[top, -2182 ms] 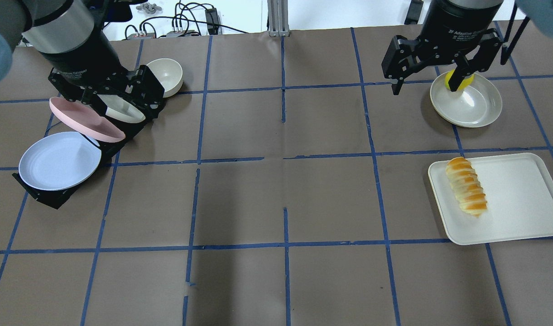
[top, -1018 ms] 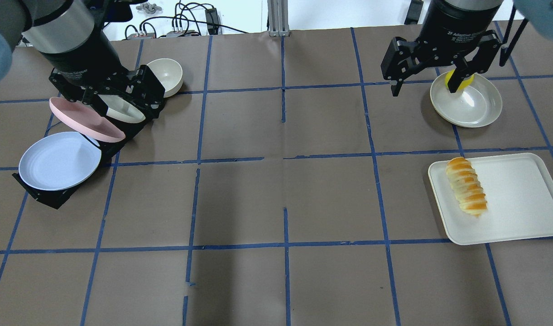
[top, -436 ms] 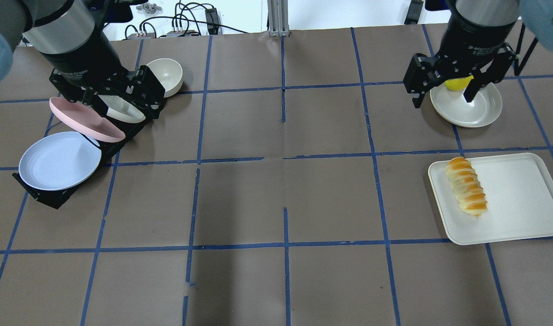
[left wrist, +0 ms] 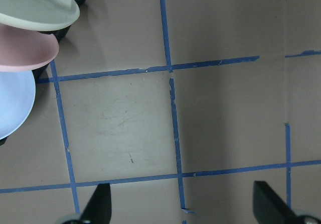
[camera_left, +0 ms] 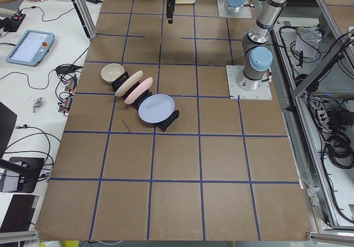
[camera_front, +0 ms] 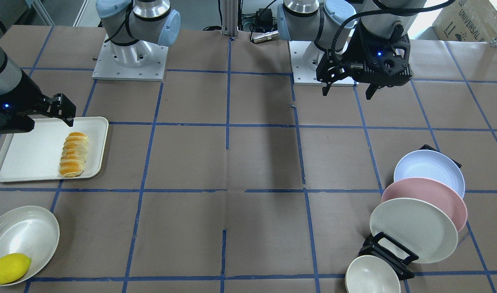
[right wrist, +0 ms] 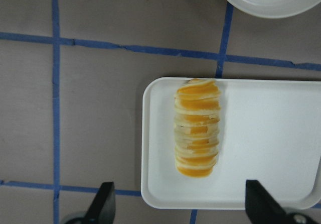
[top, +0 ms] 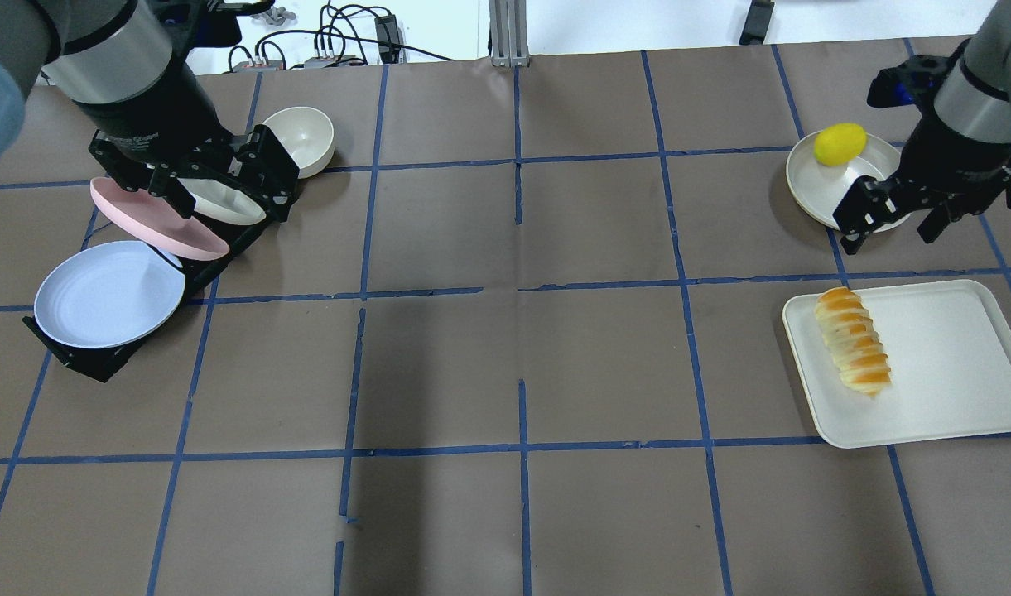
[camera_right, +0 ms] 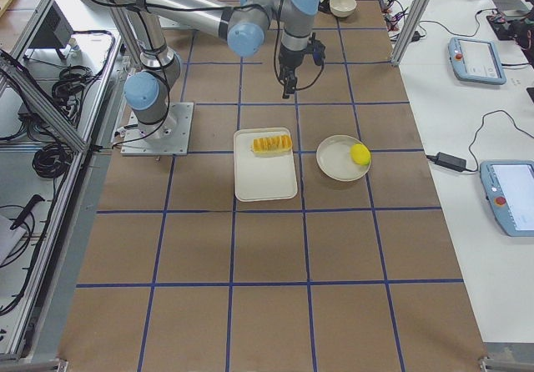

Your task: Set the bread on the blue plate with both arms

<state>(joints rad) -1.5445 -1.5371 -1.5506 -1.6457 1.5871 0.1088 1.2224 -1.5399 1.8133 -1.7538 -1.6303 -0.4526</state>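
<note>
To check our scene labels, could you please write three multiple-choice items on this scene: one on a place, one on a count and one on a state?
1. Where does the bread lie?
A) on the white tray
B) on the bare table
C) beside the lemon

2. How many plates stand in the black rack?
A) two
B) three
C) four

3. The right gripper is:
A) shut on the bread
B) shut on the lemon
C) open and empty

Answers:
1 A, the loaf rests on the tray.
2 B, the blue plate, pink plate and cream plate lean there.
3 C, the right wrist view shows its fingertips wide apart, holding nothing.
</note>
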